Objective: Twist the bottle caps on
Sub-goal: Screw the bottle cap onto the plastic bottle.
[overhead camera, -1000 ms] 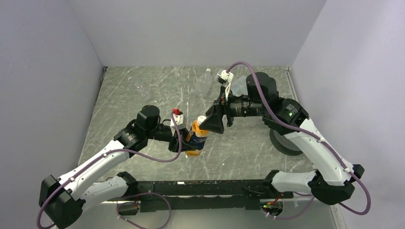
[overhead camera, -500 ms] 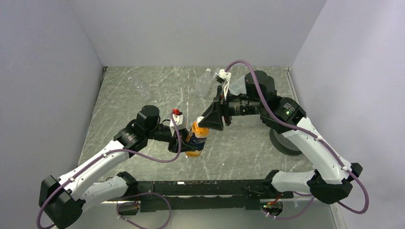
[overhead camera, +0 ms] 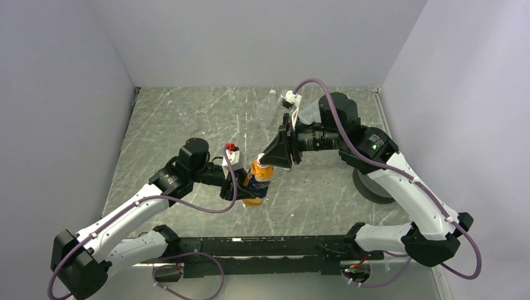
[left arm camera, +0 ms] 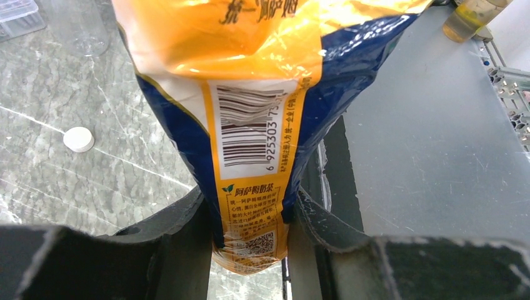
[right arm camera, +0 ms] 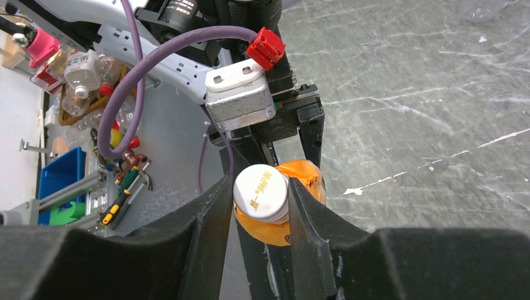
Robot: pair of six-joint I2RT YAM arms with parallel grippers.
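Cap (right arm camera: 261,195) sits pinched in right tool (right arm camera: 258,187), atop orange bottle (left arm camera: 250,94) clamped by left tool (left arm camera: 250,215).

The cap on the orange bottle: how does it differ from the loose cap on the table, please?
The bottle's cap sits between the jaws of the right gripper; the loose cap lies flat on the table. The bottle's cap bears yellow print; the loose cap looks plain. Both are round and white.

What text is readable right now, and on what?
"6 925303", under the barcode on the orange bottle; later digits are lost in a crease.
"阿萨姆奶茶", lower on that bottle.
Fine print below it and the yellow print on the white cap: too small to read.
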